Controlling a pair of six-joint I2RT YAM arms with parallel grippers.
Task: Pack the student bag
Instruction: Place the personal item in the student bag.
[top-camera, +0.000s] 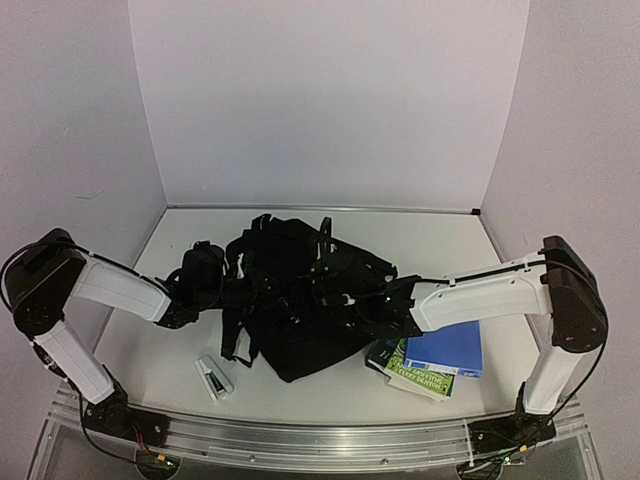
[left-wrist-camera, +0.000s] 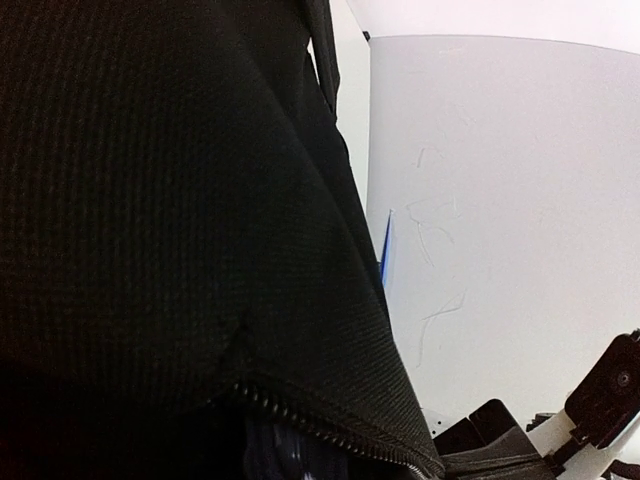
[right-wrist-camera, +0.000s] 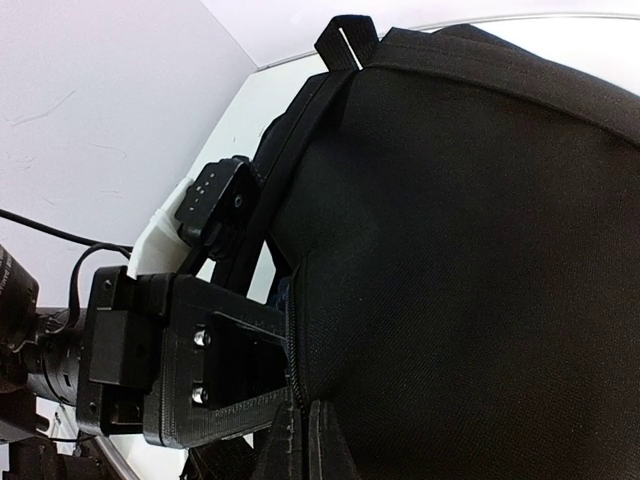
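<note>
The bag (top-camera: 300, 300) lies slumped in the middle of the worktop (top-camera: 420, 240), between my two arms. It is soft black fabric with no frame. I judge it will sag, fold and drag its straps wherever I lift it, and it is bulky rather than heavy. The weave looks rough enough not to slip. The firmest hold is the stitched edge along the zipper (left-wrist-camera: 330, 425), or a strap or top loop. A pinch of loose panel would only stretch.

My right gripper (top-camera: 372, 305) is closed tight at the bag's right side. I cannot tell whether any fabric is caught in it. My left gripper (top-camera: 228, 290) is pressed into the bag's left side, and black cloth fills its camera, so I cannot tell how wide it stands.

I cannot see inside the bag or tell whether it holds anything. Outside it, near the front edge, a blue book (top-camera: 450, 348) and a green book (top-camera: 415, 372) lie to the right, and a small white item (top-camera: 213, 378) to the left.
</note>
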